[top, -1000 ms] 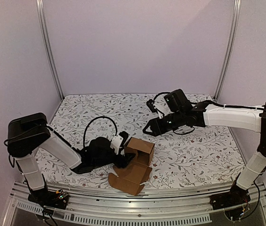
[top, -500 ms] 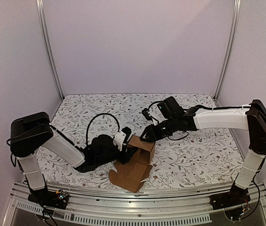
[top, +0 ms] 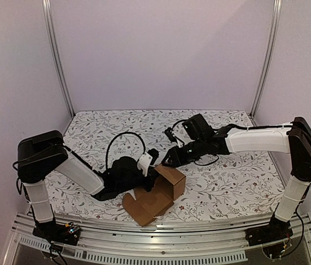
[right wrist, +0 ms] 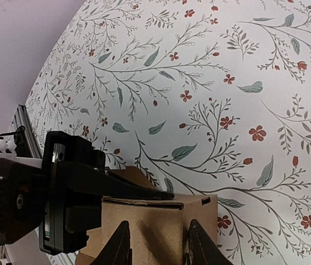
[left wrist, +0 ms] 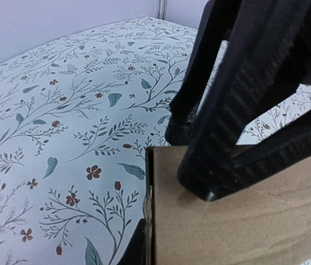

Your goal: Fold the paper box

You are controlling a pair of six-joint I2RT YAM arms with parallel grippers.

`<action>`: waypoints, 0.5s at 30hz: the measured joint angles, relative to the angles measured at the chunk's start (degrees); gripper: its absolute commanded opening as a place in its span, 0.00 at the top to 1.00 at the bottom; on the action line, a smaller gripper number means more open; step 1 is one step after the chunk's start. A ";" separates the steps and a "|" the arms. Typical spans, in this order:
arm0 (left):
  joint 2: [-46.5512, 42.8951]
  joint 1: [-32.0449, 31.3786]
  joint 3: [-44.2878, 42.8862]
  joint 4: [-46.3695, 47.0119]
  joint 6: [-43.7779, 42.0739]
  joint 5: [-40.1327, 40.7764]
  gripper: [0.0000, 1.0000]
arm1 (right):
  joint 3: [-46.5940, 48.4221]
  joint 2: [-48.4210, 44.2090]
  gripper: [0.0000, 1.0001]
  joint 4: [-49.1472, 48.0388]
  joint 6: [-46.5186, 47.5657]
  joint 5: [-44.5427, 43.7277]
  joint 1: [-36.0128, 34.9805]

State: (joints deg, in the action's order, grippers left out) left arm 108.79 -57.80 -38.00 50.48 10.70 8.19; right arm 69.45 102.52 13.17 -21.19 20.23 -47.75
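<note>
Surface: tabletop covered edge to edge in a white print of grey-green leafy sprigs and small red flowers. Room: plain pale lilac walls on three sides, two slanted aluminium posts at the far corners, and a slotted metal rail along the near edge, where both arm bases sit.

Plain brown cardboard box, partly folded, lies near the middle of the tabletop, toward the near edge. A flat flap spreads out on its near-left side. Left gripper is at the box's far-left corner. Right gripper reaches in from the right to the box's far edge, just beside the left one.

Top view: layout only; jaws too small to read.

Left wrist view only: cardboard panel close up. One black finger has its tip pressed on the upper face, and a dark sliver of another finger shows under the panel's left edge. Left gripper is pinched on that panel of the box. More black gripper parts crowd the upper right; whose, cannot tell.

Right wrist view only: right gripper's two fingers stand apart with nothing caught between them, tips over the box's far face; contact not clear. Same view shows a left finger lying flat along the box's top edge, with a dark slit under that edge.
</note>
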 measured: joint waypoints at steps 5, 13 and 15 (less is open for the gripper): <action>0.22 -0.17 -0.63 -0.46 -0.35 -0.44 1.00 | -0.11 0.00 0.67 -0.59 -1.40 -0.46 -0.11; 1.03 -0.46 -1.84 -1.11 -4.13 0.31 1.00 | -2.84 -0.04 0.62 -3.32 -4.48 -2.40 -0.35; 1.73 -0.46 -2.14 -0.33 -5.57 0.57 1.00 | -3.78 -0.50 0.63 -4.24 -4.98 -3.02 -0.35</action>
State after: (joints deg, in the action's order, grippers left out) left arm 110.52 -58.26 -40.14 50.15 5.13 8.75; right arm 65.67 102.02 8.93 -26.17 17.21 -48.10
